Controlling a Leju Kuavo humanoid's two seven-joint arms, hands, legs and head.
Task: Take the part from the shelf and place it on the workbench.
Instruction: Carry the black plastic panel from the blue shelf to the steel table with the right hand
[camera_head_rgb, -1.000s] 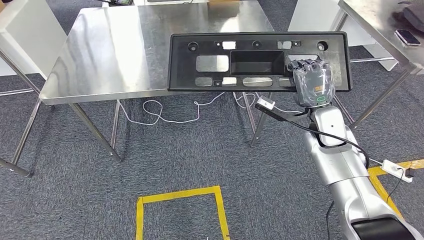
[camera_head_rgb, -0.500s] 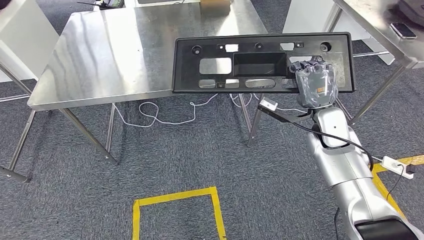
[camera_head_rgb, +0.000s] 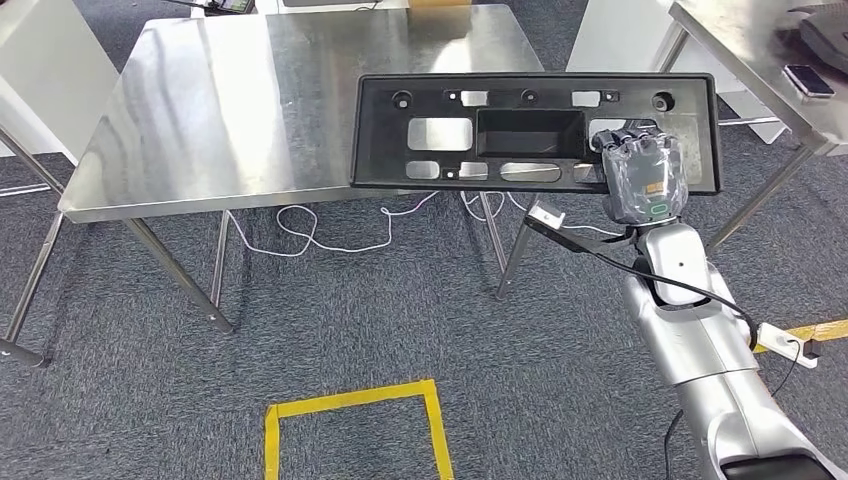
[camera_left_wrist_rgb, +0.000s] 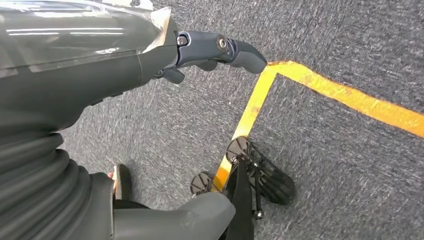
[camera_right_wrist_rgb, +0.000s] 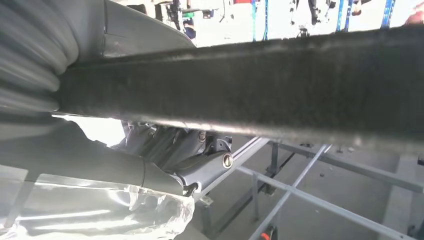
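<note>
A long black plastic part (camera_head_rgb: 530, 132) with several cut-outs is held tilted up above the near right corner of the steel workbench (camera_head_rgb: 250, 100). My right hand (camera_head_rgb: 645, 175) grips its near right edge, fingers over the top. From the right wrist camera the part's dark edge (camera_right_wrist_rgb: 260, 90) runs across the picture, with my hand (camera_right_wrist_rgb: 165, 160) closed under it. My left hand (camera_left_wrist_rgb: 150, 60) hangs over the grey carpet with fingers apart and nothing in it.
A second steel table (camera_head_rgb: 770, 50) at the far right carries a phone (camera_head_rgb: 806, 80). White cable (camera_head_rgb: 330, 225) trails on the carpet under the workbench. Yellow tape (camera_head_rgb: 350, 430) marks a square on the floor near me. A white cabinet (camera_head_rgb: 40, 70) stands at the left.
The view has shifted a little as I move. My right hand and the black part have gone slightly right and lower in the picture, still over the workbench's near right corner.
</note>
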